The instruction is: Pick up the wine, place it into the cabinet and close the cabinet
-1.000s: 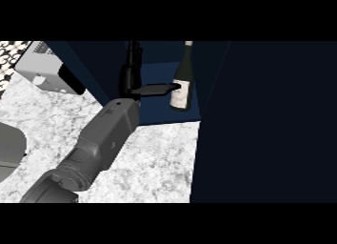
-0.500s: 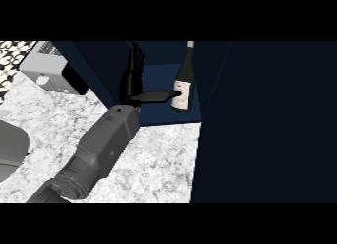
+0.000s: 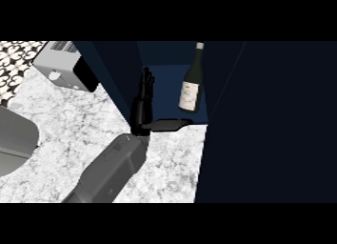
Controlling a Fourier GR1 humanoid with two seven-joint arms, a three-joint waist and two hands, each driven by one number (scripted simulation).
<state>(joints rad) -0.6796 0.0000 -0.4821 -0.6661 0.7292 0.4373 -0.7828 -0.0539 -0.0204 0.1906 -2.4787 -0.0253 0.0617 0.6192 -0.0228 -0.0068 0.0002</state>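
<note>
Wine [image 3: 190,88] stands inside the cabinet [image 3: 157,57], upright on the shelf, its neck pointing up and the label facing out. I see only one hand [image 3: 144,107], and since its forearm comes up from the lower left of the head view I can't say for sure which arm it belongs to; I take it for the left. Its fingers [image 3: 147,81] are straight and reach into the opening, thumb [image 3: 168,125] spread out toward the bottle's base, holding nothing. The bottle sits just to the right of that hand, apart from the fingers, its long axis running upright. The placing looks done to me. The door [image 3: 277,124] is the dark panel at the right, still swung open, so I'd pull the hand clear before swinging it shut.
</note>
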